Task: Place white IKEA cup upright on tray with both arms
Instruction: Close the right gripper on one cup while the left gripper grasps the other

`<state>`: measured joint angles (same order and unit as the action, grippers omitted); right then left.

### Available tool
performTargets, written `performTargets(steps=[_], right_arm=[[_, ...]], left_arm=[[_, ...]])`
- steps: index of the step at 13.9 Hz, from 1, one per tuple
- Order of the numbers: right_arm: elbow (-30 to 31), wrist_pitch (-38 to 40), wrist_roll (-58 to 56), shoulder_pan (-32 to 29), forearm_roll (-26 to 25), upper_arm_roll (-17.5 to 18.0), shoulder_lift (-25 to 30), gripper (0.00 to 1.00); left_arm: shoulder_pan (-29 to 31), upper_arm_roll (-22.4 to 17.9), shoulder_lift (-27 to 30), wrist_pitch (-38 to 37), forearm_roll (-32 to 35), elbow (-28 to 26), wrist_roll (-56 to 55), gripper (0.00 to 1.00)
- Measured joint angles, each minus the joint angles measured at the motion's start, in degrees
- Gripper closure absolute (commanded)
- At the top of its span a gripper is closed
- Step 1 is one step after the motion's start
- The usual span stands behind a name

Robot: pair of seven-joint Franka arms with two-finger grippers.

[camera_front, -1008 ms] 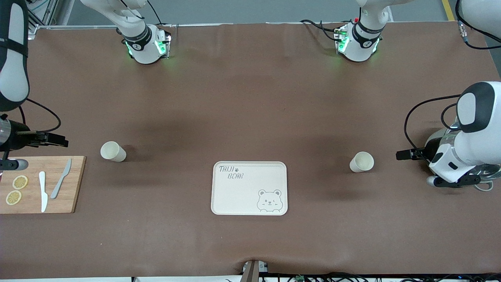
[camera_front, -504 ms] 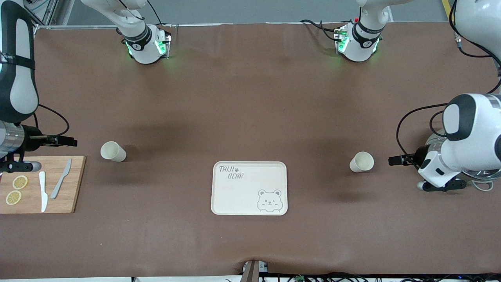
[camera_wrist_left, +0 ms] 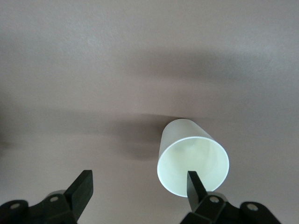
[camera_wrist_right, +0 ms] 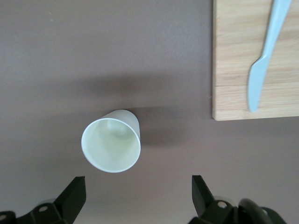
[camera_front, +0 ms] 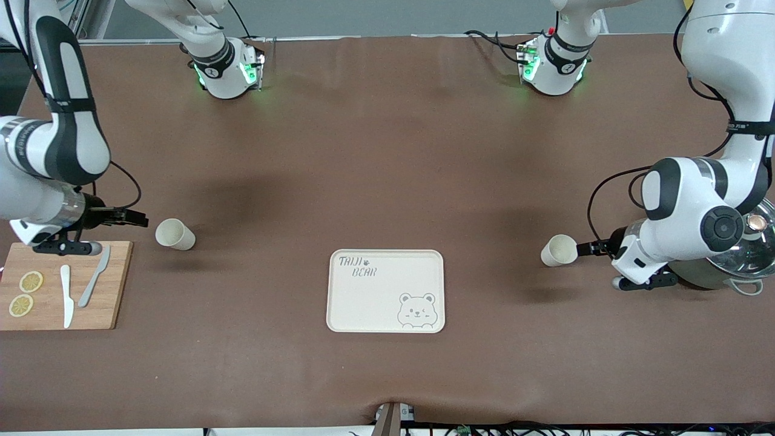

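Note:
A cream tray [camera_front: 385,290] with a bear drawing lies near the table's middle. One white cup [camera_front: 175,234] stands mouth up toward the right arm's end, and a second white cup [camera_front: 559,250] stands mouth up toward the left arm's end. My right gripper [camera_front: 136,218] is open and empty above the table beside the first cup [camera_wrist_right: 111,144], between it and the cutting board. My left gripper [camera_front: 584,248] is open and empty beside the second cup [camera_wrist_left: 193,158]. One of its fingers [camera_wrist_left: 194,184] overlaps that cup's rim in the left wrist view.
A wooden cutting board [camera_front: 60,284] with lemon slices, a white knife [camera_front: 66,297] and a grey knife [camera_front: 94,275] lies at the right arm's end. It also shows in the right wrist view [camera_wrist_right: 254,56]. A lidded metal pot [camera_front: 745,254] stands at the left arm's end.
Both arms have swung inward. The right gripper moved from over the board's edge toward its cup. The left gripper moved toward its cup and now reaches its rim.

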<state>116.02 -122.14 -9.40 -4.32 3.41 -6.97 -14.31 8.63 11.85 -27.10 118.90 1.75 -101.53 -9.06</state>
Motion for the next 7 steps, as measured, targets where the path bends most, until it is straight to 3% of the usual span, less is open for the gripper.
performTargets(steps=[3,5,7], right_arm=[[3.15,-3.48,0.00,0.00,1.66,0.02,0.01,0.09],[3.84,-4.59,-0.01,0.00,3.41,0.05,-0.13,0.24],[4.12,-5.94,0.00,0.00,3.69,0.10,-0.83,0.45]], left_arm=[[-0.06,0.13,0.02,1.22,0.00,-1.93,-0.17,0.31],[-0.07,0.19,0.02,1.79,-0.08,-2.77,-0.25,0.31],[-0.07,0.27,0.03,2.68,-1.38,-3.31,-0.40,0.38]])
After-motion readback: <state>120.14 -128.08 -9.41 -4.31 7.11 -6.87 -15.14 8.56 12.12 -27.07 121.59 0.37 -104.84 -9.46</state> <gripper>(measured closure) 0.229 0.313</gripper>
